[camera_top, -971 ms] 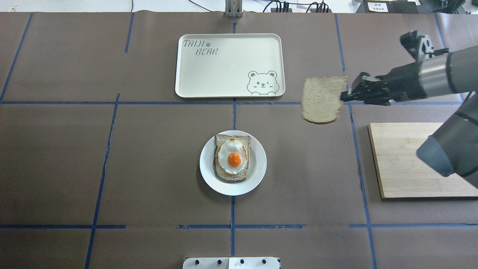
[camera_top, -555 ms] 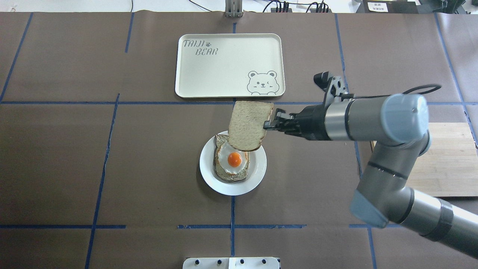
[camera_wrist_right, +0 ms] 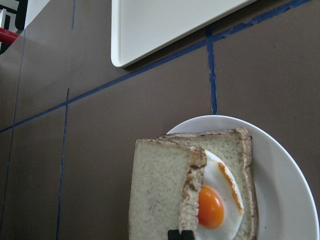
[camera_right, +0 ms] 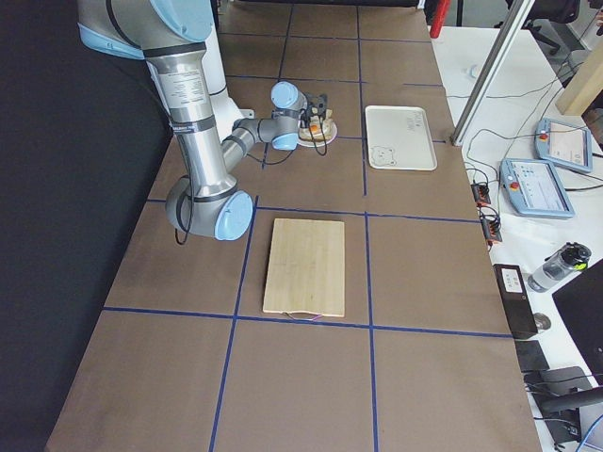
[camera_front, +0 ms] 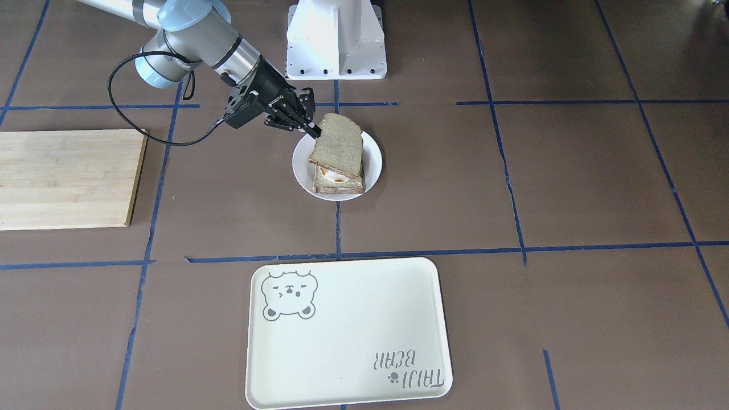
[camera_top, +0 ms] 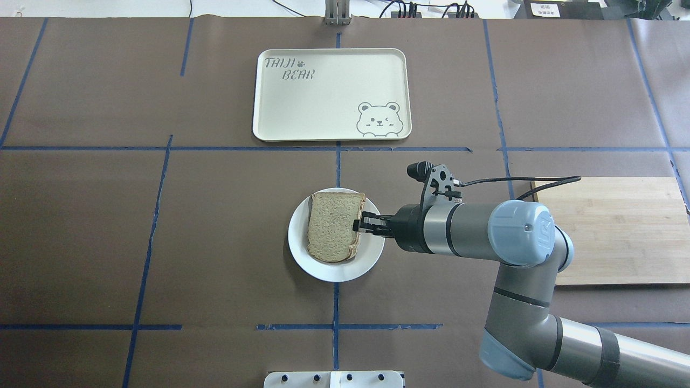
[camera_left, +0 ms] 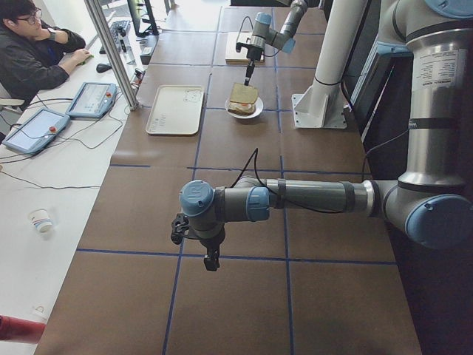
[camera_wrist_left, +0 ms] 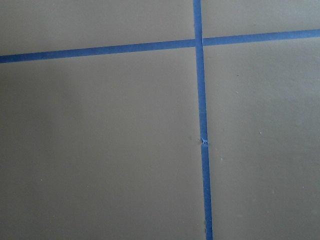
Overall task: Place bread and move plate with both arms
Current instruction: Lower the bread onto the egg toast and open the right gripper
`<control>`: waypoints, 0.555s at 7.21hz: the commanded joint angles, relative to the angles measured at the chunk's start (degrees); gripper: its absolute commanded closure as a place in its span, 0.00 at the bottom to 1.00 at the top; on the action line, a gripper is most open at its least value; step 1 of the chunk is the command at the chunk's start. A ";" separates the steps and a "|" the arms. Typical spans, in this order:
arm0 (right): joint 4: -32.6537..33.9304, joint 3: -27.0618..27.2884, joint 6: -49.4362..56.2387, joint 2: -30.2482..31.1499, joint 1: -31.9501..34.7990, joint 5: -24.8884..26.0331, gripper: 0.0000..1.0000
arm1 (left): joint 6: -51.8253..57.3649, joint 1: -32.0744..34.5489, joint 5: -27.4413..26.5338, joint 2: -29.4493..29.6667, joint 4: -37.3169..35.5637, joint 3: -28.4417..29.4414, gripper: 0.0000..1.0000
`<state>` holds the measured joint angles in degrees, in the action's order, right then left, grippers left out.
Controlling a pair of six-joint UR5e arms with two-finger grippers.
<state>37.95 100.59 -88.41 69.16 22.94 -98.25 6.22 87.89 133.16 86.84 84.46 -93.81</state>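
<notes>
**Two slices stacked on the plate (camera_top: pixel 323 272), top one not yet let go**

Nearest the robot base: only brown tabletop (camera_top: pixel 215 355) with blue tape lines (camera_top: pixel 335 350). Far out on the robot's left, away from the work: left tool (camera_left: pixel 212 265), pointing down over the tabletop and touching nothing. Cannot tell whether open or closed.

Further out, in the middle: right tool (camera_top: pixel 357 225), reaching in from the robot's right and closed on the crust edge of the bread (camera_top: pixel 331 226). Laid over the egg slice (camera_wrist_right: pixel 225 190) on the plate, but raised at the gripped side, probably to lower it without squashing the egg. Judged as the placing step almost done. To do yet: the release, then the plate move.

Well apart on the robot's right: wooden board (camera_top: pixel 609 231). Farthest: tray (camera_top: pixel 329 91), beyond a tape line, with uncovered tabletop between it and the plate rim. Open room also at the plate's left side for the second arm. Only a narrow white rim beside the bread, so little place for a grip.
</notes>
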 commanded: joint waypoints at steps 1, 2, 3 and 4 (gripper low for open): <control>0.28 -2.15 2.09 -0.43 -0.35 0.17 1.00 | 0.02 0.00 0.00 0.00 0.00 0.03 0.00; 0.28 -3.02 2.44 -0.43 -0.35 0.08 1.00 | 0.02 0.00 0.00 0.00 0.00 -0.14 0.00; 0.55 -3.11 2.45 -0.69 -0.35 0.08 0.98 | 0.02 0.00 0.00 0.00 0.00 -0.05 0.00; 0.03 -3.20 2.27 -0.78 -0.26 -0.01 0.82 | 0.02 0.00 0.00 0.00 0.00 -0.05 0.00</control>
<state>38.27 97.62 -86.10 68.54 22.61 -98.19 6.24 87.89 133.15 86.84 84.46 -93.87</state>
